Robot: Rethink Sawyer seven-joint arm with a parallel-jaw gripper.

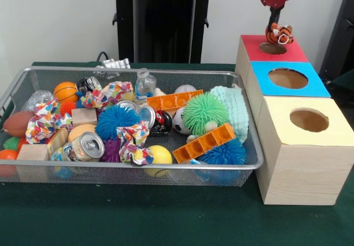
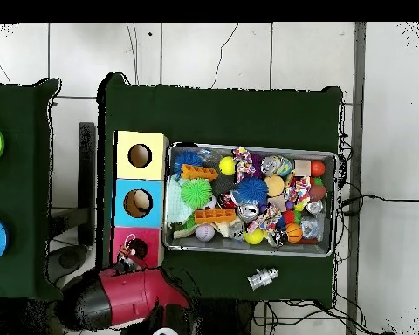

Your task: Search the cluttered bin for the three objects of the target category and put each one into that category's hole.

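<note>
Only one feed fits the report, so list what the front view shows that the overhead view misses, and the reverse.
Front only: the toy's stripes as it hangs from the claw above the red hole; the boxes' wooden sides.
Overhead only: something pale inside the blue hole.
Both: the full bin, the yellow hole, the arm at the red hole.

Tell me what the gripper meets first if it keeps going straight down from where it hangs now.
Likely nothing solid: the gripper, holding an orange striped toy, hangs over the red box's hole, so the toy should enter it, though depth is uncertain.
</note>
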